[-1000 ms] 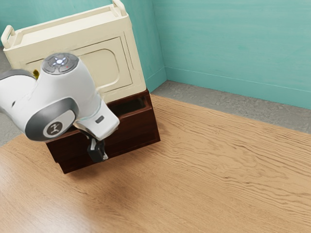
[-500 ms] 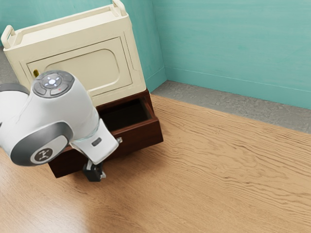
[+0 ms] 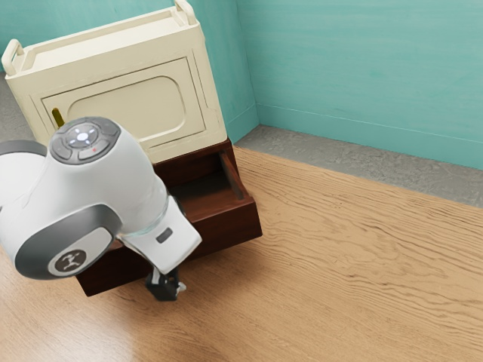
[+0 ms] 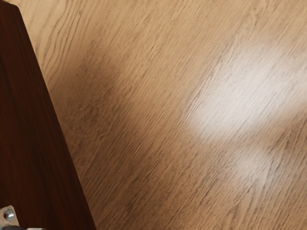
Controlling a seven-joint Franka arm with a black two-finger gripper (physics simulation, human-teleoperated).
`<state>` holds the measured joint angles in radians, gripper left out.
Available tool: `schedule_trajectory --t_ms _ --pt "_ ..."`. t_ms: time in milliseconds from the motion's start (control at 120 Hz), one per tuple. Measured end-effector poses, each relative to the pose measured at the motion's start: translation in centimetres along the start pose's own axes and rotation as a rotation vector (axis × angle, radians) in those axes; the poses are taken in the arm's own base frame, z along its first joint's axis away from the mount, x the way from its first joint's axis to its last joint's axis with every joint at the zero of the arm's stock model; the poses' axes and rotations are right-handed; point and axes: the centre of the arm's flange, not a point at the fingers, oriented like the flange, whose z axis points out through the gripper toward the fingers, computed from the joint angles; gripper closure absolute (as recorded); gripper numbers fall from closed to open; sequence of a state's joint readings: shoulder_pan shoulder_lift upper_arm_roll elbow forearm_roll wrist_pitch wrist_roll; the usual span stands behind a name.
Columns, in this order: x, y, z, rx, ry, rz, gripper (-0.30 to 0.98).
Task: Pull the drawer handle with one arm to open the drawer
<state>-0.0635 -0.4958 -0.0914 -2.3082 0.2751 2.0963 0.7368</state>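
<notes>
Plainly, find the gripper point(image 3: 164, 286) just outside the front of the drawer point(image 3: 226, 228), partly open at the exterior view's lower left; handle point(image 4: 8, 215) near, cannot tell whether clamped. Best pull toward that frame's bottom edge.

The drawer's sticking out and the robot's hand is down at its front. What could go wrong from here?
The drawer stands well out from under the cream cabinet, so pulling much further might drag it out or tip the furniture forward. The gripper is at the drawer's front, so it could slip off if its hold there is poor. It also hangs over the wooden table, where dipping lower might scrape.
</notes>
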Motion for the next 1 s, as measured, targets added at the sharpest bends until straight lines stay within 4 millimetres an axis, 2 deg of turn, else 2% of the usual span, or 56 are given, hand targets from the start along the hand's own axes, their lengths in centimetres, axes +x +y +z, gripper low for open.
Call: schedule_trajectory --t_ms 117,242,375,500,583,667,775,1000 --pt "0.4 0.2 -2.7 0.040 0.030 -0.019 0.10" --pt "1.3 -1.6 -6.1 0.071 0.068 -0.040 0.06" --pt "2.5 -5.7 -8.4 0.055 0.071 -0.075 0.03" --pt "1.8 -11.0 -8.9 -0.015 0.057 -0.142 0.02" --pt "0.7 -14.6 -7.6 -0.074 0.018 -0.195 0.01" --pt "-1.5 -16.3 -5.7 -0.130 -0.032 -0.249 0.01" --pt "-2.8 -16.6 -4.7 -0.173 -0.071 -0.280 0.00" --pt "-2.1 -16.1 -2.6 -0.248 -0.101 -0.266 0.00"
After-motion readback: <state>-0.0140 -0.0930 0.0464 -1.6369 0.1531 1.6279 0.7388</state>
